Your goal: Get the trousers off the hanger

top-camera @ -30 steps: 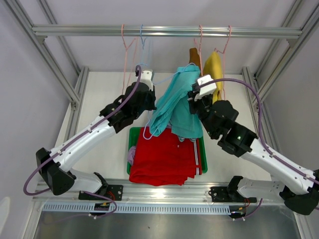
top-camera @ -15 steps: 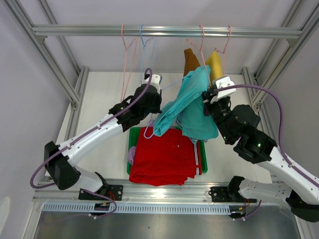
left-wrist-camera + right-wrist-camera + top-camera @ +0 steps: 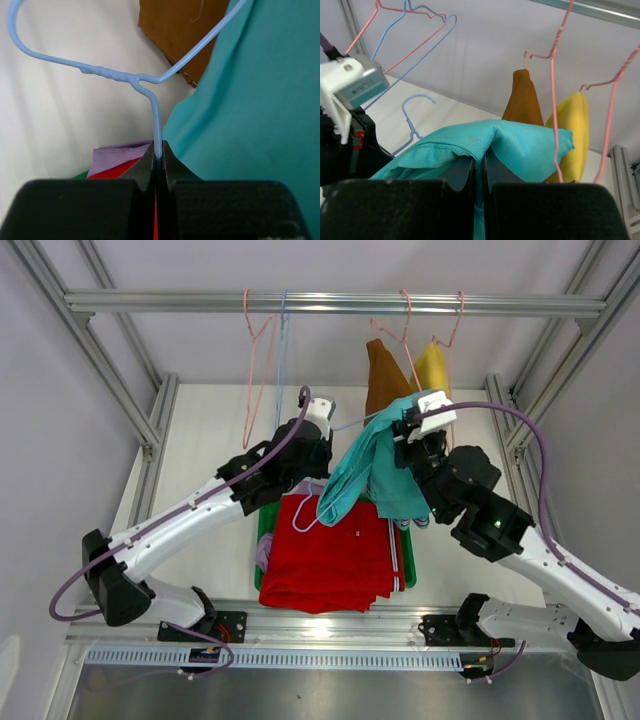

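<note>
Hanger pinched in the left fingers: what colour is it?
Light blue; the hanger shows best in the left wrist view.

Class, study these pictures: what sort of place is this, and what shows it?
Probably a robotics lab test cell, not a home: an aluminium frame encloses a white table, two robot arms are bolted at its near edge, and wire hangers with small trousers hang from the frame's rail.

Your table (image 3: 200, 430) is a plain white surface running from the near rail to the far wall. Directly on it you have one green tray (image 3: 408, 568), near and central (only its edges show).
</note>
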Controlling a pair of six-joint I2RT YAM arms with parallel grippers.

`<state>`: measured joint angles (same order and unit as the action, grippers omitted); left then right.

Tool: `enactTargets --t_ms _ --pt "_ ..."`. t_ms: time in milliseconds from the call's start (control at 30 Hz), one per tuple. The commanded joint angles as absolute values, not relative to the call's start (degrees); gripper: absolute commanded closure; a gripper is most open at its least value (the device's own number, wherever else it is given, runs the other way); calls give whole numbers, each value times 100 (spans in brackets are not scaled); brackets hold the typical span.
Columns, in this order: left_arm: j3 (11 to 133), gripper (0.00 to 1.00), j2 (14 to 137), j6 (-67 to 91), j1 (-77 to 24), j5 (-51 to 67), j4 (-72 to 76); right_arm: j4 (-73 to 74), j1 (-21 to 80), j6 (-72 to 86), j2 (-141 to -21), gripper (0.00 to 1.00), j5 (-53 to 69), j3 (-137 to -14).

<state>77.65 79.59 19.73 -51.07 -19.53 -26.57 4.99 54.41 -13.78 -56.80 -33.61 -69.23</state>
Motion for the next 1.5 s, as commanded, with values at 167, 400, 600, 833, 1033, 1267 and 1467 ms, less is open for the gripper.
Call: enactTargets --t_ms 167,400,600,833,1033,1267,1467 --pt "8147 99 7541 1907 -5291 -923 -2681 -571 5396 -1002 -6213 100 -3120 -7022" --pt "8235 99 7848 1775 -5431 -1010 -2812 -545 5396 -984 -6582 100 -3006 -7496" --pt "8262 99 8077 1810 -5511 -1213 -2883 -422 5528 -800 -6715 100 -2795 -7769" --pt "8200 100 8165 1872 -5511 -1485 -2857 -238 5976 -325 -6513 100 -2549 -7586" --pt "8113 99 8174 1758 -5450 -2073 -2716 -53 6915 -352 -6197 100 -3049 -7225" --pt "8069 99 8139 1828 -5089 -2215 -2733 456 7715 -422 -5573 100 -3971 -6944" --pt "8077 100 8305 1758 -5071 -2417 -2733 747 7910 -553 -5081 100 -4482 -6969"
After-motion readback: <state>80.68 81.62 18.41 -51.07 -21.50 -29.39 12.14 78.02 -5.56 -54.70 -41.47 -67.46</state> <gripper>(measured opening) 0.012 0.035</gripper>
